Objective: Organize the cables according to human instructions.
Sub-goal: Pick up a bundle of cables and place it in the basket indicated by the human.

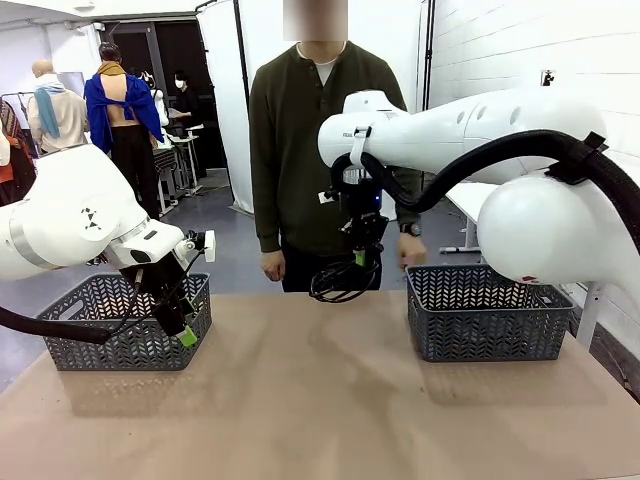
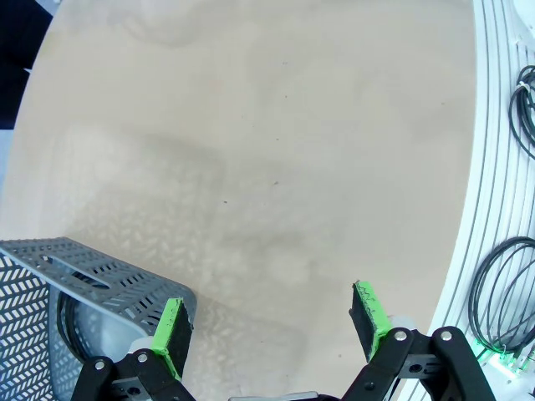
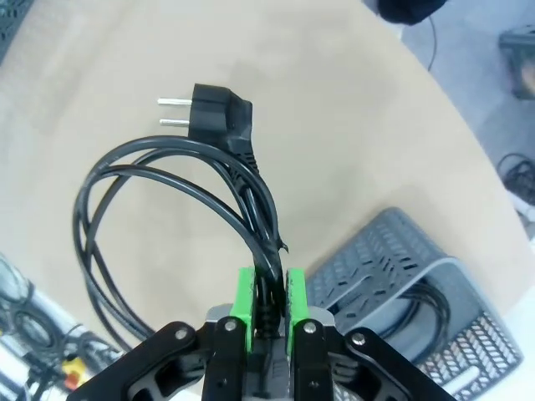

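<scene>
We see the right gripper [image 3: 269, 294] clamped on a coiled black cable [image 3: 180, 188], hanging above the surface [image 1: 320, 400] near its far edge, between the two grey baskets. The left gripper [image 2: 272, 322] stands with fingers apart, holding nothing, just beside the left basket [image 1: 80, 305] by the surface's left edge.

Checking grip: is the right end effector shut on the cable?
Shut: the right end effector pinches the coiled cable between its green pads, lifted above the table.
</scene>
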`<state>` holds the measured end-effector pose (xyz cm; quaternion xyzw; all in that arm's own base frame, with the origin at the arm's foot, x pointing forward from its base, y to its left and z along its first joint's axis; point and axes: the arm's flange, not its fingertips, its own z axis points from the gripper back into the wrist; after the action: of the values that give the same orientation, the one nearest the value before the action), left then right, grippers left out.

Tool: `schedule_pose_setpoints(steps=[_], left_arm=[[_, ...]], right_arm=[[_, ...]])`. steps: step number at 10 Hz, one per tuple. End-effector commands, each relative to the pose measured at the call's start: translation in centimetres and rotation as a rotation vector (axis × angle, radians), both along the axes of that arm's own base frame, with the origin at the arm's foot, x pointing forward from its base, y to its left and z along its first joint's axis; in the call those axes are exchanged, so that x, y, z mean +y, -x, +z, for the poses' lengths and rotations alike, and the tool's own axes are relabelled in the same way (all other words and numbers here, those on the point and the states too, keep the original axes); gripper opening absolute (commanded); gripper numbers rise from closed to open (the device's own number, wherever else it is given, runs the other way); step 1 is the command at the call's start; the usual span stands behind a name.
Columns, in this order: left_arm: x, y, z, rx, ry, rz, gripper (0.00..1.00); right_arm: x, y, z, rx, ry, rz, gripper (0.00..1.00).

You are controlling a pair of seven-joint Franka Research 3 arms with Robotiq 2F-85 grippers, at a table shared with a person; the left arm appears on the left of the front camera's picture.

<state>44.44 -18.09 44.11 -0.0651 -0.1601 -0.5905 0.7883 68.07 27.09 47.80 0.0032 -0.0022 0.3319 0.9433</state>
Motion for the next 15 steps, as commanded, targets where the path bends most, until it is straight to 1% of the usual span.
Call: schedule_pose_setpoints(steps=[1,5,6,7,10,12,15], left_arm=[[0.0,0.0,0.2,0.003,-0.004,-0.002,1.0],[0.0,0.0,0.2,0.003,-0.004,-0.002,1.0],[0.0,0.0,0.2,0.003,-0.004,-0.002,1.0],[0.0,0.0,0.2,0.003,-0.004,-0.002,1.0],[0.0,0.0,0.2,0.003,-0.004,-0.002,1.0],[0.0,0.0,0.2,0.003,-0.004,-0.002,1.0],[0.0,0.0,0.2,0.003,-0.004,-0.002,1.0]], right_arm=[[0.2,-0.2,0.0,0.007,0.001,-0.001,0.0],[0.2,-0.2,0.0,0.007,0.001,-0.001,0.0],[0.1,0.0,-0.4,0.007,0.002,0.001,0.0],[-0.2,-0.1,0.3,-0.023,0.01,0.057,0.0],[-5.1,1.1,3.3,-0.031,-0.011,0.124,0.0],[-8.5,2.2,4.8,-0.063,-0.007,0.129,0.0],[-14.0,3.0,5.6,-0.063,-0.003,0.143,0.0]])
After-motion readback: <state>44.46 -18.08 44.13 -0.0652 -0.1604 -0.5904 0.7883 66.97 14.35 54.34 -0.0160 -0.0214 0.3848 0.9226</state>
